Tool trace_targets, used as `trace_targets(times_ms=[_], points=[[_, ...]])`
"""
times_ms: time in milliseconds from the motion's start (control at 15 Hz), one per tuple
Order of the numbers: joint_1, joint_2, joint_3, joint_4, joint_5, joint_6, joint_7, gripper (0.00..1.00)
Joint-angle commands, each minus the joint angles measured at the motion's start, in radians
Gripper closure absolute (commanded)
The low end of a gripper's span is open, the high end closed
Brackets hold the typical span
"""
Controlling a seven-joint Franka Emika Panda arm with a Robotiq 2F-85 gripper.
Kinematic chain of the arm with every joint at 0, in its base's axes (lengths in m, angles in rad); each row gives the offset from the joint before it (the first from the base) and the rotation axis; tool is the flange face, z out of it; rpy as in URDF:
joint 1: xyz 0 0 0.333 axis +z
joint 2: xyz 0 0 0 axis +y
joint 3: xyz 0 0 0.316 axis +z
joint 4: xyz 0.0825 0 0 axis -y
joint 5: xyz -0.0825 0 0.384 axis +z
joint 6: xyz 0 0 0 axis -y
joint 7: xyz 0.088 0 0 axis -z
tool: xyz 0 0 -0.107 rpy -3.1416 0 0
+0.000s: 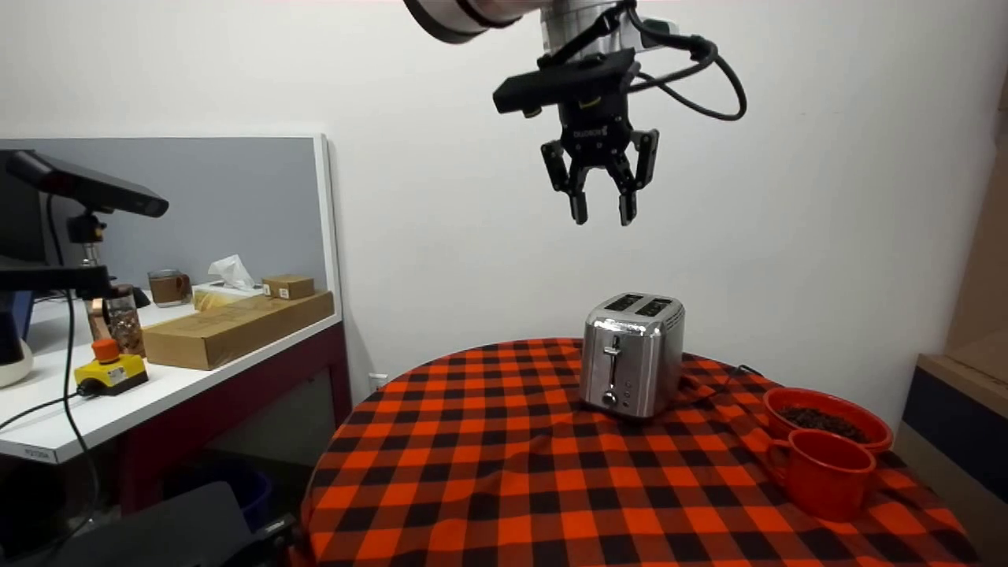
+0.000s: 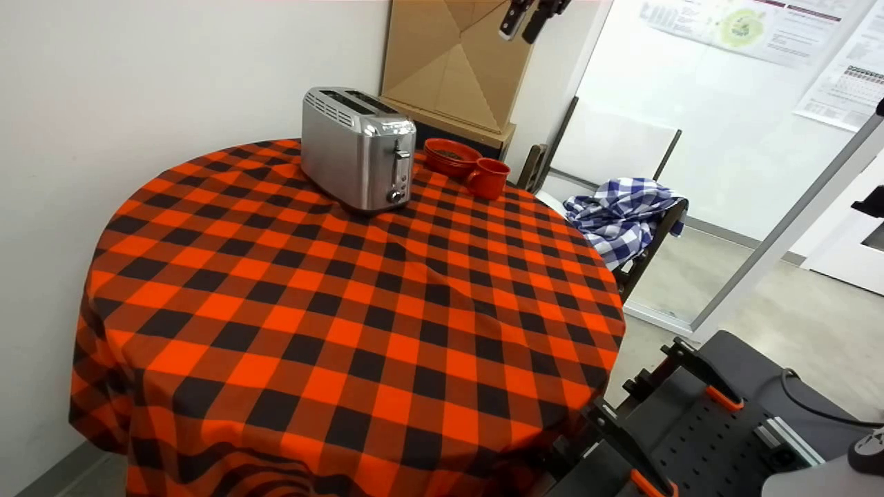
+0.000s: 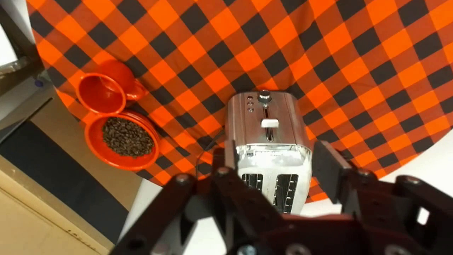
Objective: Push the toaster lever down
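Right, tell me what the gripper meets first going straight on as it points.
Probably the toaster: the open gripper points down toward it, and the wrist view shows part of it between the fingers. Depth is unclear, so I can't tell if it's the lever.

In an exterior view, a check-clothed table (image 1: 449,472) carries a two-slot toaster (image 1: 632,358) far, red mug (image 1: 831,474) and bowl (image 1: 819,398) right.

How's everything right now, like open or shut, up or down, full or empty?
Gripper: open, holding nothing
Toaster: upright; can't tell if it's on
Toaster lever: up
Mug: upright, looks empty
Bowl: holding dark bits
Tablecloth: spread out, a bit wrinkled
Blue-and-white cloth: crumpled
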Motion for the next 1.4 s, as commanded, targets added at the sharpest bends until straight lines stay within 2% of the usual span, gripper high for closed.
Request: trace_targets(times_ms=[0,200,267,533,800,1333], points=[[-0.002,0.196,0.026,0.167,0.021,0.057,-0.004,0.72],[-0.005,0.33,0.052,0.283,0.006,0.077,0.028,0.95],[-0.004,0.369,0.059,0.32,0.0,0.073,0.032,0.99],[-0.006,0.501,0.085,0.444,-0.004,0.037,0.029,1.0],[-0.011,0.587,0.1,0.52,-0.005,-0.004,0.013,1.0],[-0.002,0.665,0.09,0.546,-0.037,-0.05,0.033,1.0]])
